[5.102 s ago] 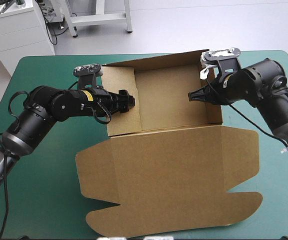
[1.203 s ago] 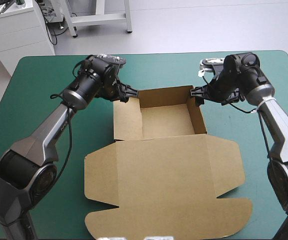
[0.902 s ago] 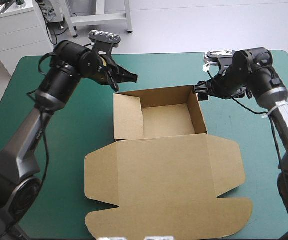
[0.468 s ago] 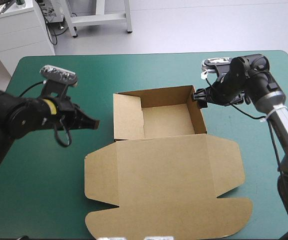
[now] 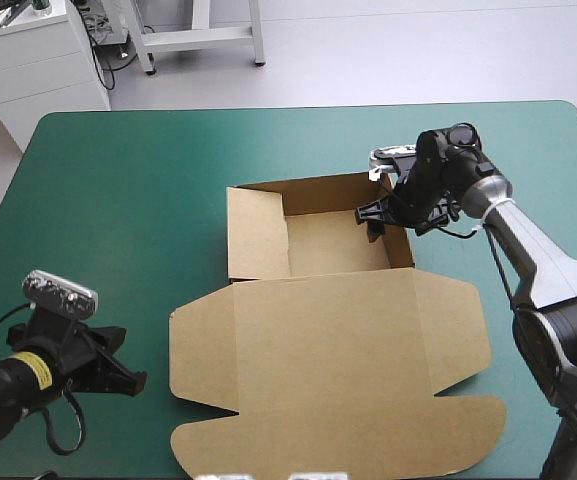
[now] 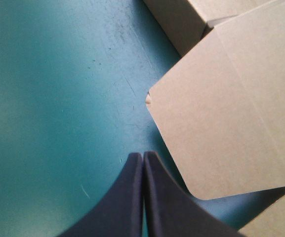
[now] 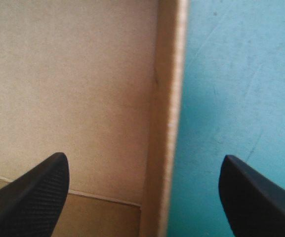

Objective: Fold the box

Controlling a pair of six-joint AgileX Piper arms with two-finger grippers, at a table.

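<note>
High view has the box (image 5: 328,245) mid-counter. Its tray walls are raised at the far end and the lid (image 5: 333,360) lies flat toward the near edge, so the long axis runs far to near and the tray opens upward. My right fingers (image 5: 372,214) stand released astride the tray's right wall (image 5: 402,238), I judge to grip it. My left fingers (image 6: 143,163) are clenched on nothing over the teal-green counter (image 5: 118,200), near-left, just beside the lid's left flap, probably parked clear.
</note>
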